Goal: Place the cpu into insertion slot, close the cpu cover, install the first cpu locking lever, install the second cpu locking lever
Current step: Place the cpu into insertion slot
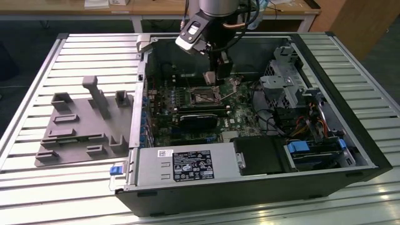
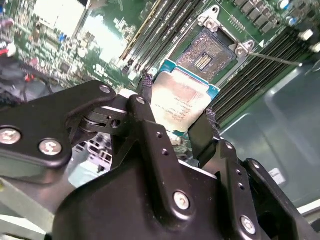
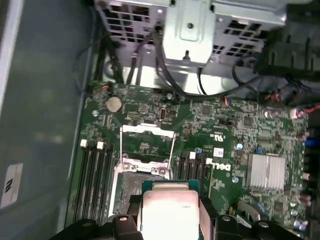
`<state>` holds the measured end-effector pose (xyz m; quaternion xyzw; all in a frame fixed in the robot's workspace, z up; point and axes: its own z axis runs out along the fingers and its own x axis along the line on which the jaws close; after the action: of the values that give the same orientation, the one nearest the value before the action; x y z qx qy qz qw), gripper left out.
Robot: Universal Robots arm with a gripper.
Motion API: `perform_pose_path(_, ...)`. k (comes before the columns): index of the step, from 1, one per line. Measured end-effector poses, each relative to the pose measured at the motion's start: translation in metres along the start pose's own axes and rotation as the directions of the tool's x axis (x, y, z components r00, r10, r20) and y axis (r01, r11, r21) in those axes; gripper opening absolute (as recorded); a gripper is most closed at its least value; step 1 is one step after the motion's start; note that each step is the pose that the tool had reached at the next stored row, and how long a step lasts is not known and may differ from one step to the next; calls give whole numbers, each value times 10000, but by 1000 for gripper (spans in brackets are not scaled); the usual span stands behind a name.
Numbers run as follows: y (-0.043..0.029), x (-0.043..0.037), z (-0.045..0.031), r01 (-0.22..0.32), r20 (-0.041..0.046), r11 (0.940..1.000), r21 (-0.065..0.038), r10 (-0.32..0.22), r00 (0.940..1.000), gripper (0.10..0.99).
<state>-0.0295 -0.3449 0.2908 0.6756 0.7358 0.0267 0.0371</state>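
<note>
My gripper (image 2: 178, 100) is shut on the cpu (image 2: 182, 97), a flat square chip with a pale metal top and a green edge, one black finger pad on each of two opposite sides. The chip hangs just above the motherboard, beside the insertion slot (image 2: 207, 52), whose dark centre lies bare. In the first wrist view the cpu (image 3: 170, 210) overlaps one edge of the insertion slot (image 3: 129, 186), and the cpu cover (image 3: 147, 132) stands flipped open beyond it. In the exterior view the gripper (image 1: 212, 78) reaches down into the open computer case over the insertion slot (image 1: 203, 97).
The case (image 1: 337, 93) lies on its side on a slatted table. A black heatsink block (image 1: 200, 119), power supply (image 1: 187, 166) and drive cage (image 1: 281, 84) surround the socket. Memory slots (image 3: 95, 180) flank it. A thin lever wire (image 2: 272, 58) sticks out. A grey fixture (image 1: 81, 122) sits outside.
</note>
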Motion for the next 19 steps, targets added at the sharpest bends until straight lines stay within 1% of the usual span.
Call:
perform_pose_path(3, -4, 2, 46, -470, 42, 9989, 8, 470, 9989, 537)
perform_pose_path(7, -14, 25, 116, -809, 75, 9967, 13, 809, 9967, 537)
perform_pose_path(13, -68, 60, 220, -898, 82, 9960, 13, 897, 9959, 537)
perform_pose_path(19, -78, 77, 329, -897, 80, 9960, 13, 897, 9959, 537)
